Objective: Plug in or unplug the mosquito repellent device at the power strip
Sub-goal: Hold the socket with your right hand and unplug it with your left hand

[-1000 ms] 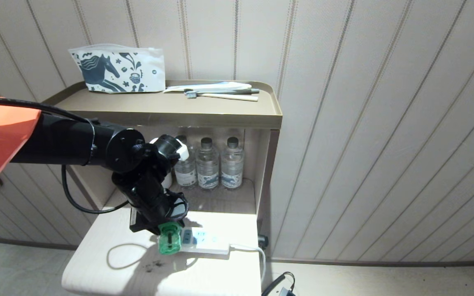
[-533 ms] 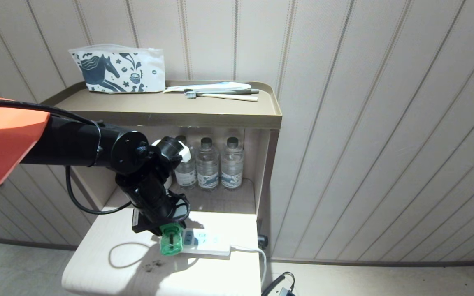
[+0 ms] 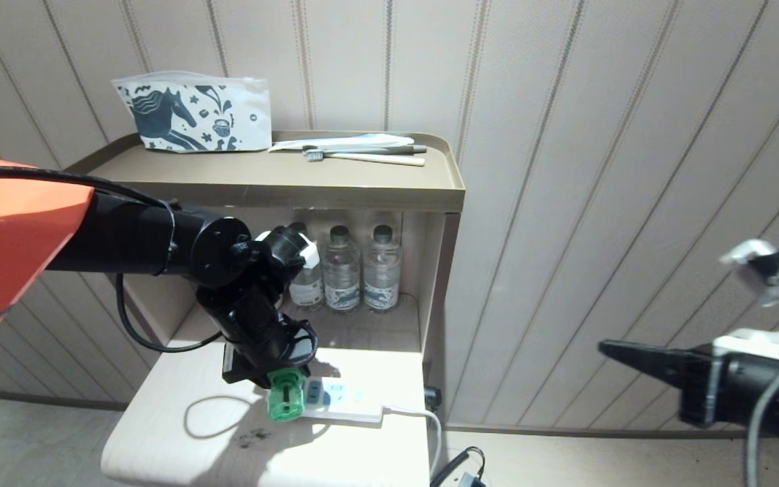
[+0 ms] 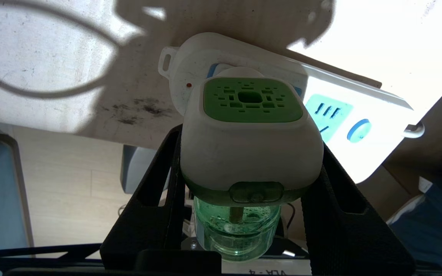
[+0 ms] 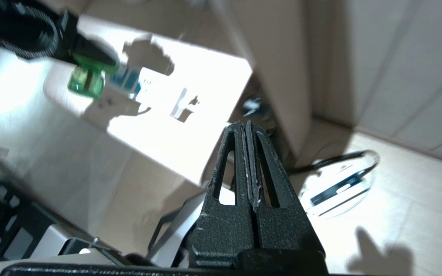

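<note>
My left gripper [image 3: 276,380] is shut on the mosquito repellent device [image 3: 285,401], its fingers [image 4: 169,153] clamping both sides of the white head [image 4: 249,149]. The green bottle points toward me. The device sits against the left end of the white power strip [image 3: 352,402], over its end socket, and its prongs are hidden. Beside it on the power strip [image 4: 382,111] a light-blue socket face and a blue button show. My right gripper [image 3: 616,350] is shut and empty, low at the right over the floor, its tip [image 5: 246,124] far from the device [image 5: 84,82].
The strip lies on the pale lower shelf [image 3: 180,446] of a bedside cabinet. Three water bottles [image 3: 342,270] stand in the recess behind. A horse-print pouch [image 3: 193,111] and toothbrushes [image 3: 362,157] lie on the top tray. The white cord [image 3: 423,416] drops off the shelf's right edge; a black cable [image 3: 457,467] lies on the floor.
My right arm has swung into the head view at the lower right. The left gripper with the device has edged slightly to the right over the strip's end.
</note>
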{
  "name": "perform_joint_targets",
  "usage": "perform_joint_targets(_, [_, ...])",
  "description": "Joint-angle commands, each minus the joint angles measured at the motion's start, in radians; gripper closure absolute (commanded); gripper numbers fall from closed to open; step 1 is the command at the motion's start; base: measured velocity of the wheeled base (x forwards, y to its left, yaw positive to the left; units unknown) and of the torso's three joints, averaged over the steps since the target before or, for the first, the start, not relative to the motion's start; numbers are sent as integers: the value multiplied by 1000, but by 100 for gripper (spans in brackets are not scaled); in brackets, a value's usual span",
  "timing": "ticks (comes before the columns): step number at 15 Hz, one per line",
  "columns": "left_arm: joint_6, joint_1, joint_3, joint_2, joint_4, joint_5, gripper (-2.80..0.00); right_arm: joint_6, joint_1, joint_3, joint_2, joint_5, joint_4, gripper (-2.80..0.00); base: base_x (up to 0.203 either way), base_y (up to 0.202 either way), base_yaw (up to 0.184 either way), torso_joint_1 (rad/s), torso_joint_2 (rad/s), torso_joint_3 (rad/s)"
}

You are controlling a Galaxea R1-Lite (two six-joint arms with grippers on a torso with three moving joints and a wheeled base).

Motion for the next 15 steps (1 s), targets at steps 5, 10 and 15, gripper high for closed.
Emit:
perform_joint_targets(5, [-11,-21,-8,8,6,2,0,90,324,-90,609,-98,-320,0,0,0,0,0,0,0])
perform_joint_targets(10, [-11,-36,-23,59,-1,1,0,46,409,-221,862,-112,-367,0,0,0,0,0,0,0])
perform_joint_targets(15, [-13,-63,-57,95,3,1,0,42,413,-333,963,-111,-369,0,0,0,0,0,0,0])
